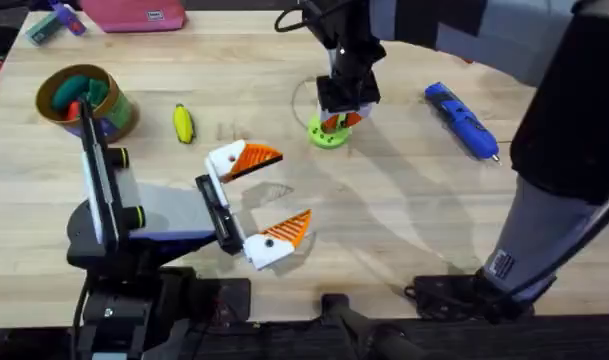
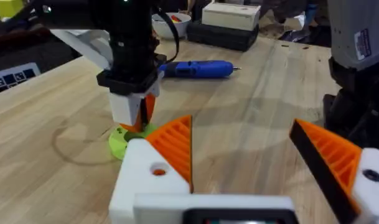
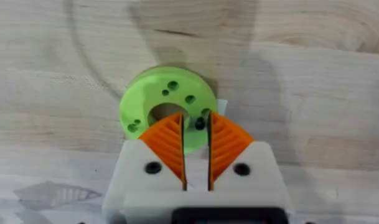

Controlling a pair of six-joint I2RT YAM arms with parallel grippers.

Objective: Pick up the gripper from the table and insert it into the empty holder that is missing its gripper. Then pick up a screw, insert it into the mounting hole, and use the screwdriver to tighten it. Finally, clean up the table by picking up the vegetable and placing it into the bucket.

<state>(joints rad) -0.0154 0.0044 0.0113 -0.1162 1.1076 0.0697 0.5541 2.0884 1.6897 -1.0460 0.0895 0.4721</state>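
My right gripper (image 1: 336,118) (image 3: 195,134) reaches to the far middle of the table and points down onto a green disc (image 1: 324,137) (image 3: 145,99) with small holes. Its orange pads are shut to a thin slit over the disc's rim. My left gripper (image 1: 284,190) (image 2: 245,134) rests open near the table's front, both fingers carrying orange tips. The blue screwdriver (image 1: 462,120) (image 2: 195,68) lies at the far right. The yellow vegetable (image 1: 183,123) lies beside the bucket (image 1: 84,98) at the far left. The loose gripper piece, the empty holder and the screw are out of view.
The bucket holds green and red toy pieces. A pink pouch (image 1: 134,12) lies at the far edge. Beyond the table a white bowl (image 2: 170,22) and a pale box (image 2: 229,15) stand. The right arm's grey link (image 1: 544,230) crosses the right side.
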